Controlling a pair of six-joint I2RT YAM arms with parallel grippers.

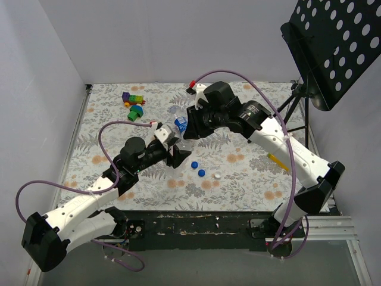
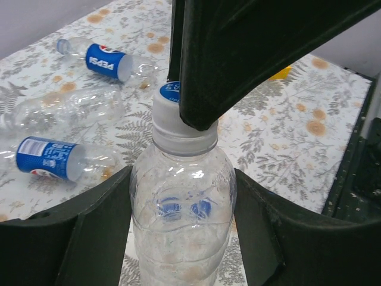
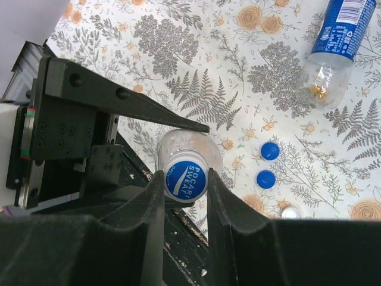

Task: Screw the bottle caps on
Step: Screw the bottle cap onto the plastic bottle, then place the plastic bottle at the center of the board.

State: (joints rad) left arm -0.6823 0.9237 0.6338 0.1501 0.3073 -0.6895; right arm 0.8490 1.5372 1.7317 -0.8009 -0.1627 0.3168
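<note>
Left end effector (image 2: 181,229): you have it clamped on the clear unlabelled bottle (image 2: 178,179), which stands upright with a finger pressed to each side of its body.
Right end effector (image 3: 186,182): you are pinching the blue Pocari Sweat cap (image 3: 186,173), seated on that bottle's neck.
Loose caps: two blue caps (image 3: 269,151) and a white cap (image 3: 291,212) lie on the counter (image 3: 238,59), at 5 o'clock from the held bottle in the top view.
Pepsi bottle (image 3: 333,42): it lies on its side at 1 o'clock in your right wrist view.

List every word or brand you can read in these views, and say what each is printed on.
"POCARI SWEAT": on top of the blue cap sitting on the upright bottle.
"PEPSI": on the blue label of the far lying bottle.
Fine print on the blue label of the near lying bottle: too small to read.
Nothing else is legible.
</note>
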